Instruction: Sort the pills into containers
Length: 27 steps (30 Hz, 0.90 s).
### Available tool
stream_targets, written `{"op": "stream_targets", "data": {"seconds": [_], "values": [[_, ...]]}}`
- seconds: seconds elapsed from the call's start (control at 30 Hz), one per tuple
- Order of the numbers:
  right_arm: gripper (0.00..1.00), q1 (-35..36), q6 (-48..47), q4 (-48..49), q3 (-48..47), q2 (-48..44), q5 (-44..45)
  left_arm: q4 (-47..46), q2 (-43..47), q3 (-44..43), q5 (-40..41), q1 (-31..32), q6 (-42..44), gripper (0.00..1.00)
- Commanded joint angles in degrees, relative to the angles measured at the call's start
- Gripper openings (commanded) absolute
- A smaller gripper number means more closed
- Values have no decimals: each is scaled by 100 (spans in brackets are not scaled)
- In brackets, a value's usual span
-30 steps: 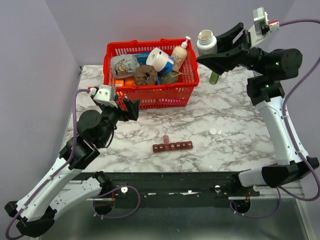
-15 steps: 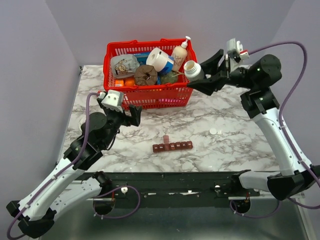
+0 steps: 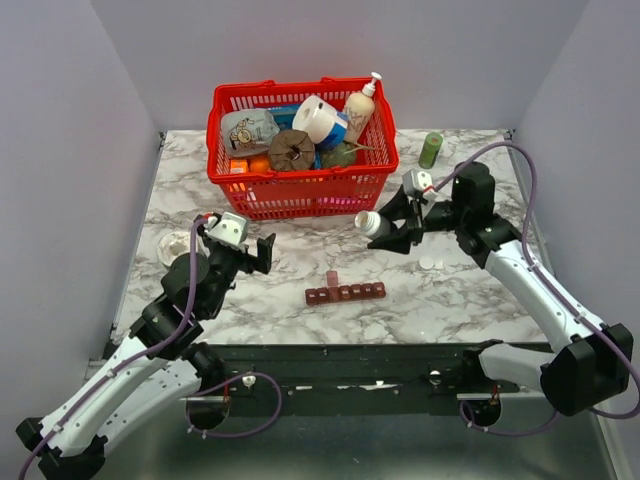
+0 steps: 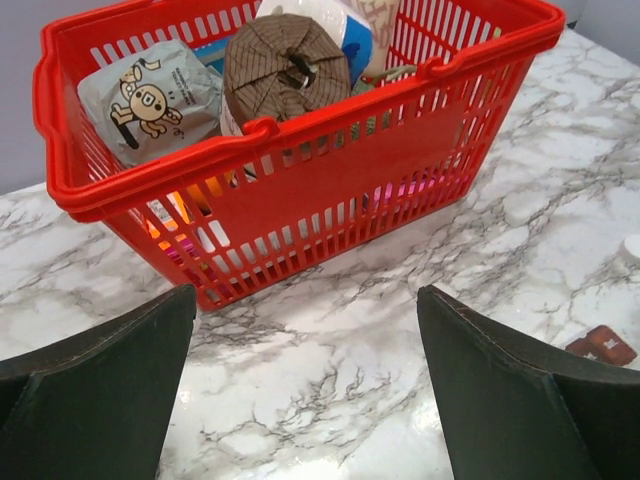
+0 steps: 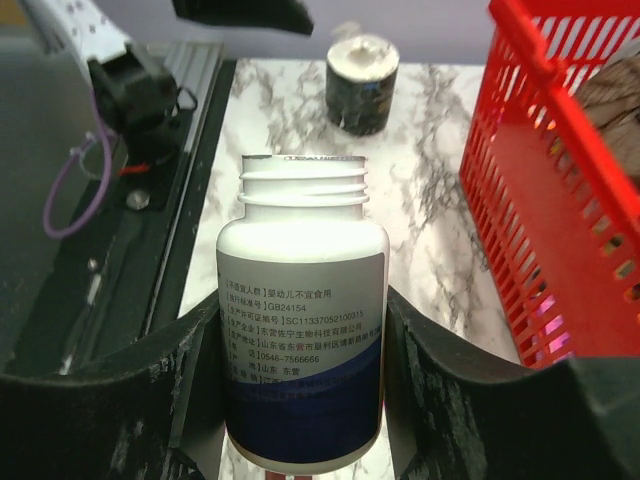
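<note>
The dark red-brown container strip [image 3: 345,293] lies on the marble near the front middle, with one lid standing open at its left part [image 3: 331,277]. Its end shows in the left wrist view [image 4: 598,345]. My right gripper [image 3: 392,232] is shut on a white, uncapped pill bottle [image 3: 370,224], held well above the table and tilted, mouth pointing left, above and to the right of the strip. In the right wrist view the bottle [image 5: 302,250] sits between both fingers of the gripper [image 5: 302,335]. My left gripper [image 3: 262,252] is open and empty, left of the strip, facing the basket [image 4: 305,300]. No loose pills show.
A red mesh basket [image 3: 300,197] full of items stands at the back middle [image 4: 300,170] [image 5: 560,180]. A small white round piece [image 3: 428,263] lies right of the strip. A green bottle [image 3: 431,150] stands back right. A wide, round, white-topped thing with a dark side stands at the left.
My right arm has swung down from high at the back right to a middle height over the table, carrying the open bottle leftward. My left gripper has shifted slightly forward and down.
</note>
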<state>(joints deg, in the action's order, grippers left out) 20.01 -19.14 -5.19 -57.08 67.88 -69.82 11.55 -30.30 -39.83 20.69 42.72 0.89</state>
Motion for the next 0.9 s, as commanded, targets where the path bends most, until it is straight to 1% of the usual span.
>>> {"op": "stream_targets", "data": {"seconds": [0.0,0.1,0.23,0.27,0.47,0.6,0.77,0.87], "values": [[16,99,-1896,-805,408,111,-269,-311,104,318,225,-27,377,99],[16,178,-2636,-1369,531,392,20,-364,121,511,269,-18,439,99],[16,310,-2867,-1327,917,577,468,-688,183,845,427,-27,465,99],[15,441,-2868,-1309,1014,665,791,-750,200,985,471,-27,491,99],[15,916,-2675,-1256,1059,859,1487,-891,148,1180,699,-36,614,99],[15,1119,-2622,-1537,866,1061,1893,-830,235,1188,972,-36,685,99],[15,1365,-2744,-1731,821,1245,2586,-856,508,1285,850,-36,755,99],[15,1488,-2806,-1827,725,1412,2850,-848,508,1268,797,-36,764,99]]}}
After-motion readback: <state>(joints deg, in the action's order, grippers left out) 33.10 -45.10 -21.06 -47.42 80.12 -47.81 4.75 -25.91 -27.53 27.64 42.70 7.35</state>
